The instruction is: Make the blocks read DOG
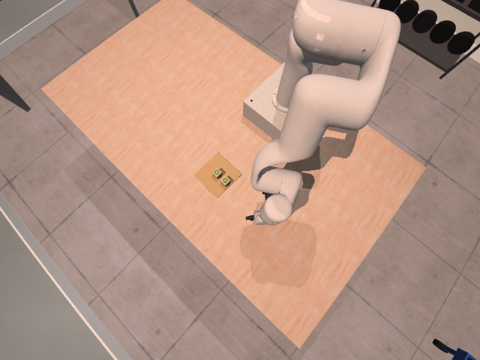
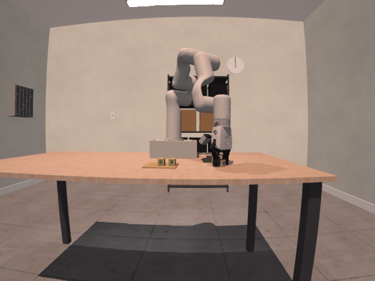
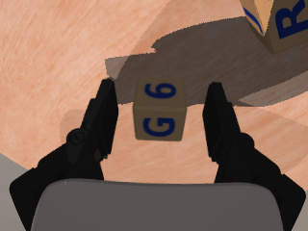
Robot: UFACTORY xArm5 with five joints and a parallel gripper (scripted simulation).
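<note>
A wooden bench (image 1: 154,97) fills the top view. Left of its centre lies a tan mat (image 1: 205,181) carrying the O block (image 1: 217,172) and the D block (image 1: 225,181), side by side. At mid-frame in the wrist view the claw (image 3: 161,118) is spread, its fingers either side of the G block (image 3: 160,111), apparently not touching it. An R block (image 3: 279,10) sits upper right.

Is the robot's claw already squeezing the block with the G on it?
No, in the wrist view the gripper is open, with a gap on each side between its fingers and the G block.
</note>
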